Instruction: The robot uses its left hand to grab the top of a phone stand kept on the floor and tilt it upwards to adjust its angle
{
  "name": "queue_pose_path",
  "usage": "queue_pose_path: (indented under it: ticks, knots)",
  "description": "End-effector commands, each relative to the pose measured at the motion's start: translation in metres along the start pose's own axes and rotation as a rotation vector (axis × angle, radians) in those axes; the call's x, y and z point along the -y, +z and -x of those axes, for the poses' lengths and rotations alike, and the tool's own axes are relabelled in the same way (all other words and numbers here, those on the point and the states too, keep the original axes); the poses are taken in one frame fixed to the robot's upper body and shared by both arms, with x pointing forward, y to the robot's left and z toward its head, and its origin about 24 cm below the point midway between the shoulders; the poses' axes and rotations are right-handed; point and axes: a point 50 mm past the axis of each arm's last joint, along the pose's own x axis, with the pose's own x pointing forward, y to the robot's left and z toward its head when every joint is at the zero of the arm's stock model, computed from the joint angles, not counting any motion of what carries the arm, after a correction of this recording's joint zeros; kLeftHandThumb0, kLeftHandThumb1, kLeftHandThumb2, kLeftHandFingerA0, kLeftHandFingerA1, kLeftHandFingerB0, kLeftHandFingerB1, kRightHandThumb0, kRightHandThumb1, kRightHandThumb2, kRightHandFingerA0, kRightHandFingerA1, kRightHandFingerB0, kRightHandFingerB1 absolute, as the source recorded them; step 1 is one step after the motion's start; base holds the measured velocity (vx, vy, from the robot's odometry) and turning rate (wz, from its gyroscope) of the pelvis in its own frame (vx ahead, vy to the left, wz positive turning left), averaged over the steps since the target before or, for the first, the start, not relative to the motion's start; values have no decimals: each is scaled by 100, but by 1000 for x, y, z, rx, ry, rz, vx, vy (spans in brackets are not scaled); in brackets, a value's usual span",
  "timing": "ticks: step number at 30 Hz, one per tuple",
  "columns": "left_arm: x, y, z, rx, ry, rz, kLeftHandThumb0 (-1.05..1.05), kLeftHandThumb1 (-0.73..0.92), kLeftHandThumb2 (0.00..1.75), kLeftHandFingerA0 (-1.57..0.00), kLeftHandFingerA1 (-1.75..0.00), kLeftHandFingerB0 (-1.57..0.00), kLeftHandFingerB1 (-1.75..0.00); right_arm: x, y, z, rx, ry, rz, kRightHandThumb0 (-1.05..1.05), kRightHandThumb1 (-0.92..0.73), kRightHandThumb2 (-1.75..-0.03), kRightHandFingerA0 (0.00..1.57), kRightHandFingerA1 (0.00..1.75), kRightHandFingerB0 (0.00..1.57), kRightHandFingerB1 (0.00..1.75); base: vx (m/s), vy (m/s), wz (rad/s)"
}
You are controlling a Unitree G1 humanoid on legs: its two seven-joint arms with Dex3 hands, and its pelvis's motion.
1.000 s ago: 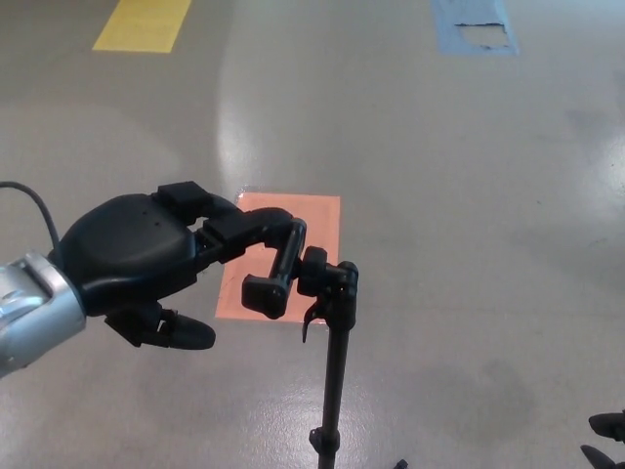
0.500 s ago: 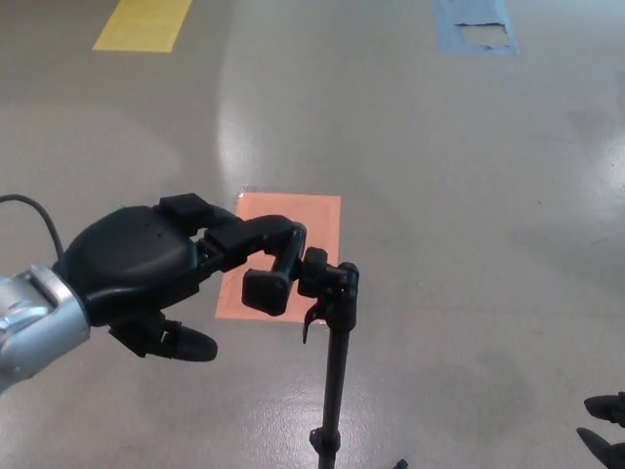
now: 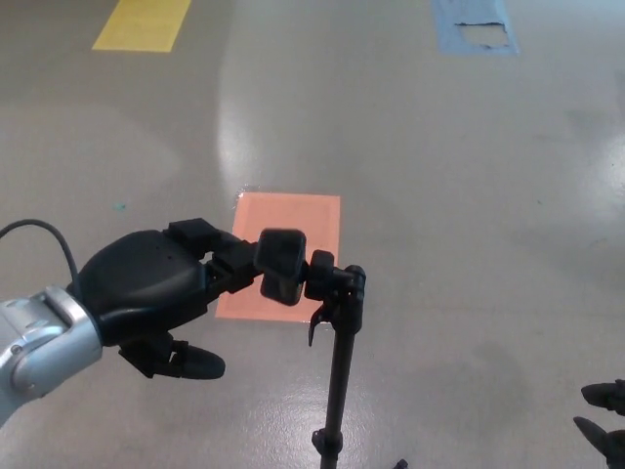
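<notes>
Fingers (image 3: 239, 256) of left hand (image 3: 156, 293) pushing against holder (image 3: 281, 266) atop stand (image 3: 339, 376) on floor (image 3: 469, 195), risking slipping off or toppling the thin pole if pulled sideways rather than pivoted upward.

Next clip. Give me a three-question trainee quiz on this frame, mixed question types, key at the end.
1. True or false: the left robot hand is at the top of the phone stand.
2. The floor patch behind the stand's clamp is: A) orange B) green C) white.
3. What stands between the two robot hands?

Key: 1 true; 2 A, the orange patch; 3 the phone stand's pole. Only the fingertips of the right robot hand show at the lower right edge.
</notes>
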Motion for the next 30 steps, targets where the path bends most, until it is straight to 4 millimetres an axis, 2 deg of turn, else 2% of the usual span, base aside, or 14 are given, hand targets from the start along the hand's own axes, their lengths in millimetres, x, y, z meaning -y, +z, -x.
queue_pose_path:
  ticks: [1, 2, 3, 4, 5, 6, 8, 12, 13, 16, 17, 18, 30]
  knots:
    - [14, -2, 4, -18, -40, 5, -83, 58, 94, -13, -42, -2, -18, 2, 1, -1, -18, 9, 12, -72, -75, -63, 23, 38, 23, 30, 0, 0, 0]
    - [15, -2, 4, -17, -43, 8, -83, 58, 94, -13, -42, -2, -18, 2, 1, -1, -19, 9, 15, -72, -75, -63, 23, 38, 23, 30, 0, 0, 0]
    - [15, -2, 4, -15, -45, 9, -84, 74, 64, -20, -29, 0, -20, 2, 1, -1, -18, 9, 15, -71, -75, -62, 23, 38, 23, 31, 0, 0, 0]
    - [16, -2, 4, -14, -45, 9, -84, 74, 64, -20, -29, 0, -20, 2, 1, -1, -18, 9, 14, -71, -75, -62, 23, 38, 23, 31, 0, 0, 0]
    - [17, -1, 3, -11, -53, 12, -84, 60, 95, -13, -42, -2, -20, 2, 3, -1, -16, 9, 6, -72, -74, -63, 23, 38, 23, 30, 0, 0, 0]
    - [17, -1, 3, -10, -55, 12, -84, 60, 95, -13, -42, -2, -20, 2, 3, -2, -15, 9, 4, -72, -74, -63, 23, 38, 23, 30, 0, 0, 0]
    - [14, -3, 4, -14, -57, 7, -84, 59, 95, -13, -42, -3, -20, 1, 8, -4, -7, 10, 3, -72, -74, -62, 22, 37, 22, 31, 0, 0, 0]
    - [19, -1, 5, 2, -53, 9, -83, 58, 93, -14, -42, -2, -19, -2, 6, -3, -11, 15, 7, -69, -76, -63, 23, 37, 22, 30, 0, 0, 0]
    - [20, 0, 4, 2, -59, 12, -83, 74, 63, -21, -28, 0, -20, -2, 4, -3, -14, 14, -1, -69, -74, -62, 24, 38, 23, 31, 0, 0, 0]
    - [22, 2, 4, 0, -77, 19, -82, 73, 63, -20, -28, -1, -21, -4, 0, -1, -23, 16, -11, -72, -71, -62, 23, 37, 24, 29, 0, 0, 0]
    - [23, 1, 4, -4, -79, 8, -83, 59, 96, -12, -42, 0, -19, -4, 0, -2, -24, 21, -8, -72, -72, -63, 22, 38, 22, 29, 0, 0, 0]
    - [22, 0, 3, -6, -77, 8, -84, 59, 94, -14, -41, -4, -20, -4, 1, -2, -21, 22, -7, -72, -74, -62, 22, 38, 22, 31, 0, 0, 0]
    - [17, -2, 1, -7, -59, 23, -83, 59, 95, -13, -42, -2, -20, -2, -3, 0, -29, 23, -9, -71, -74, -62, 23, 38, 22, 31, 0, 0, 0]
